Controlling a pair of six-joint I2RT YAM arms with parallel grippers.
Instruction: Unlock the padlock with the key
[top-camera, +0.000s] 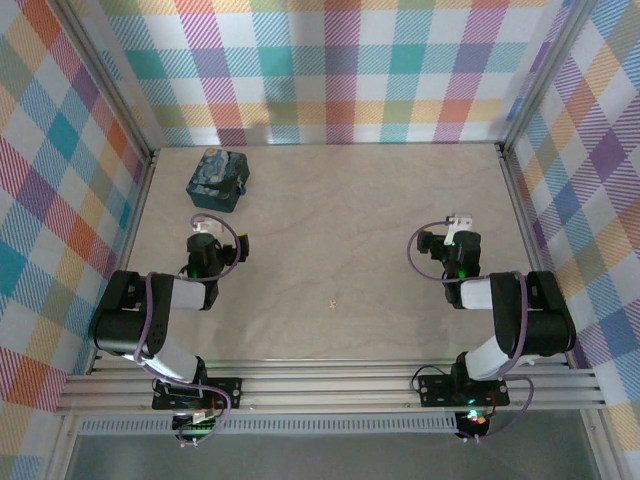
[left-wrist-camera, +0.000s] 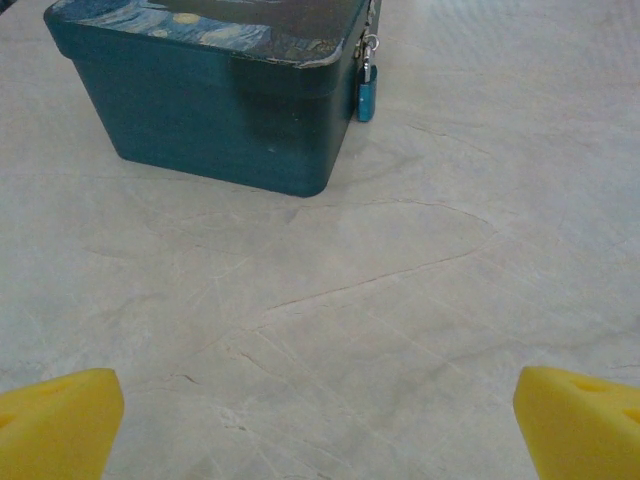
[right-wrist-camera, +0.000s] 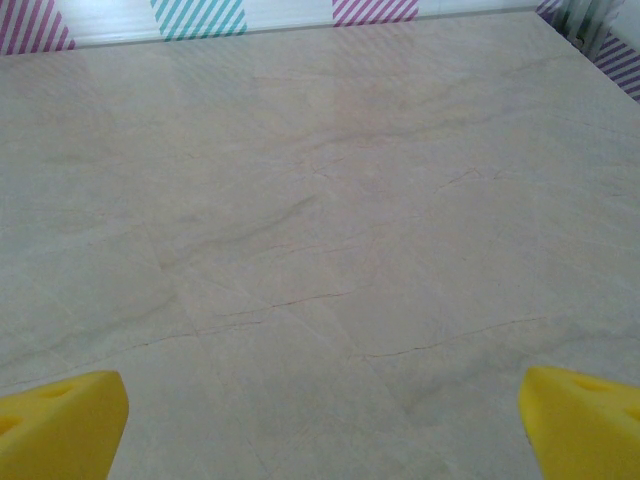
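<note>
Task not begun: padlock (left-wrist-camera: 366, 92) hangs on box (left-wrist-camera: 200, 120) ahead of left hand (left-wrist-camera: 320, 430); it and right hand (right-wrist-camera: 320, 430) gape wide, empty, no key gripped.

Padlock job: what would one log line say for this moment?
padlock: hangs on blue box | left gripper: open, empty, facing box | right gripper: open, empty | possible key: tiny item mid-table

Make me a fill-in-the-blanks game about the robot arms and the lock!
1. The little padlock hangs on the side of the blue ___.
2. That box sits just ahead of the ___ pincer.
3. The right pincer is wide ___ and holds nothing.
Missing words: box, left, open.
</note>
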